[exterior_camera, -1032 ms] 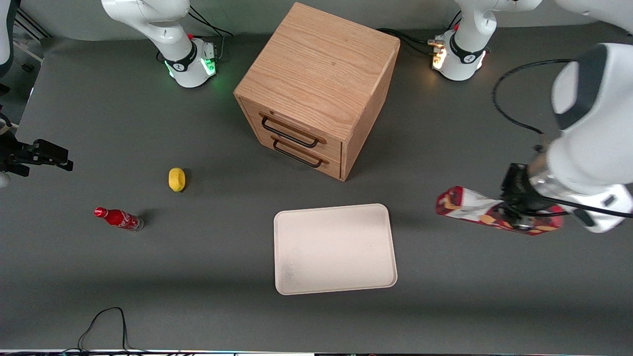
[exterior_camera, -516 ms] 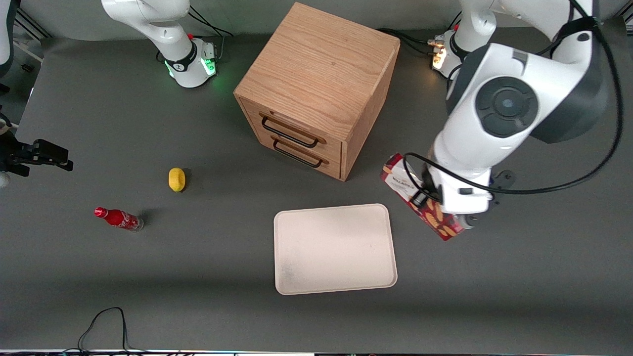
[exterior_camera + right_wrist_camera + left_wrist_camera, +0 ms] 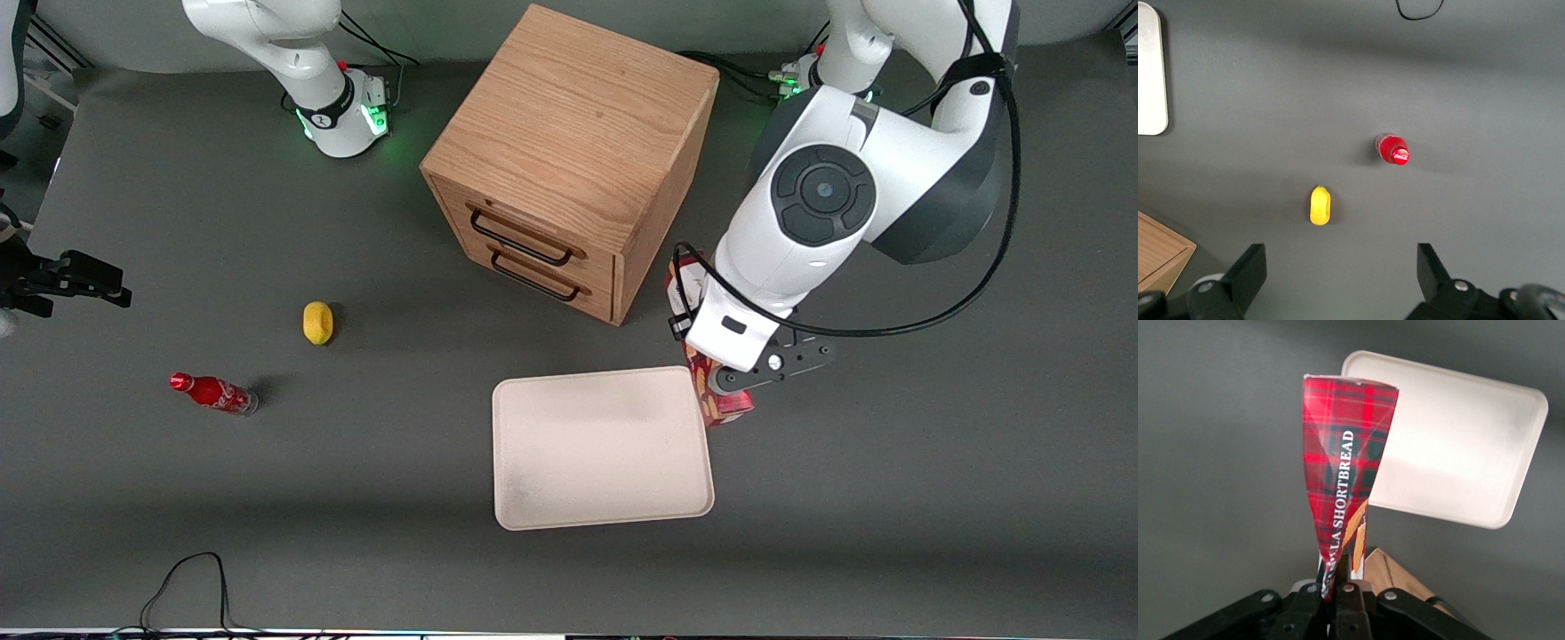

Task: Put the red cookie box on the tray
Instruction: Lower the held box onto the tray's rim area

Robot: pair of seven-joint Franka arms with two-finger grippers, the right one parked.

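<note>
My left gripper (image 3: 1335, 579) is shut on the red cookie box (image 3: 1343, 463), a long tartan carton with white lettering that it holds off the table. In the front view most of the red cookie box (image 3: 722, 406) is hidden under the wrist; only its two ends show, the near one hanging just beside the edge of the tray toward the working arm's end. The tray (image 3: 601, 447) is flat, cream-white and bare, lying nearer the front camera than the cabinet. In the wrist view the box's free end overlaps one corner of the tray (image 3: 1458, 440).
A wooden drawer cabinet (image 3: 569, 160) stands close beside the gripper, farther from the camera than the tray. A yellow lemon-like object (image 3: 317, 322) and a small red soda bottle (image 3: 213, 393) lie toward the parked arm's end.
The left arm has carried the cookie box from the working arm's end of the table toward the tray. The box has turned from lying crosswise to pointing at the camera.
</note>
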